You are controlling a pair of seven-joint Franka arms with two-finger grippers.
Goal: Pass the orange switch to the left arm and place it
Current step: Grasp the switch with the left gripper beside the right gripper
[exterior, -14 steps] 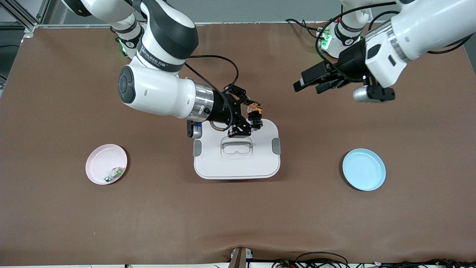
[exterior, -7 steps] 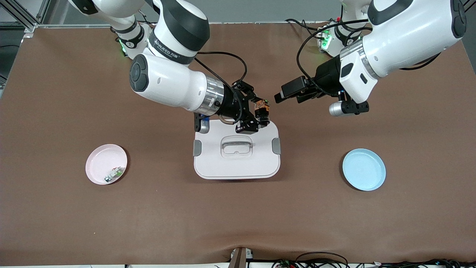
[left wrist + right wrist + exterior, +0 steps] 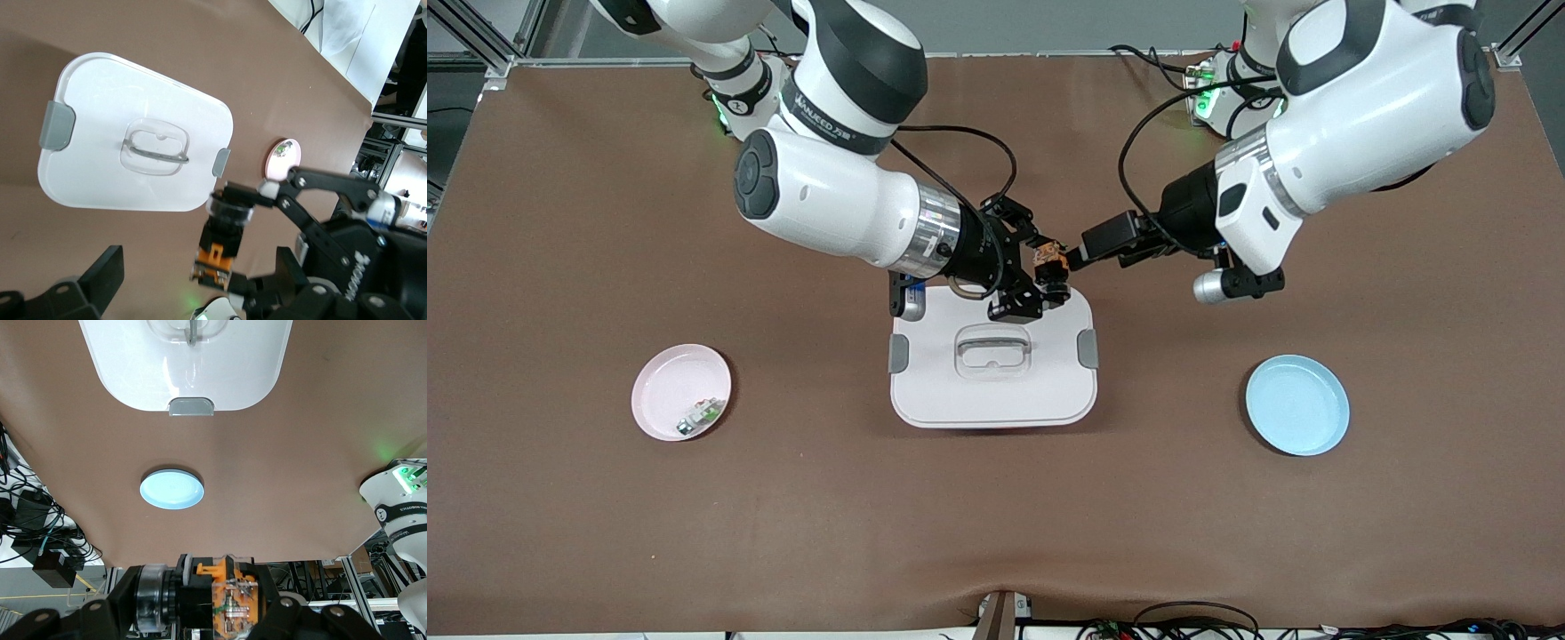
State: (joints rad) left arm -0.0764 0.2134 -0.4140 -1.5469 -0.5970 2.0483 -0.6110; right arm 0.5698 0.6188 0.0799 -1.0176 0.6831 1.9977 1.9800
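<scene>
The orange switch (image 3: 1049,265) is a small black cylinder with an orange and tan rear. My right gripper (image 3: 1040,284) is shut on it and holds it in the air over the edge of the white box (image 3: 960,396) that lies farther from the front camera. In the right wrist view the switch (image 3: 220,597) sits clamped between the fingers. My left gripper (image 3: 1083,252) is open, level with the switch, its tips just short of the switch's orange end. The left wrist view shows the switch (image 3: 223,240) close ahead, one of my left fingers (image 3: 100,283) beside it, and the box (image 3: 133,143) below.
A pink plate (image 3: 667,378) holding a small green-and-white component (image 3: 701,415) lies toward the right arm's end. A blue plate (image 3: 1296,404) lies toward the left arm's end and also shows in the right wrist view (image 3: 171,489). Brown mat covers the table.
My left arm has swung in from its end of the table toward the switch, its open gripper now almost at it. My right gripper shifted slightly toward it, then held still.
</scene>
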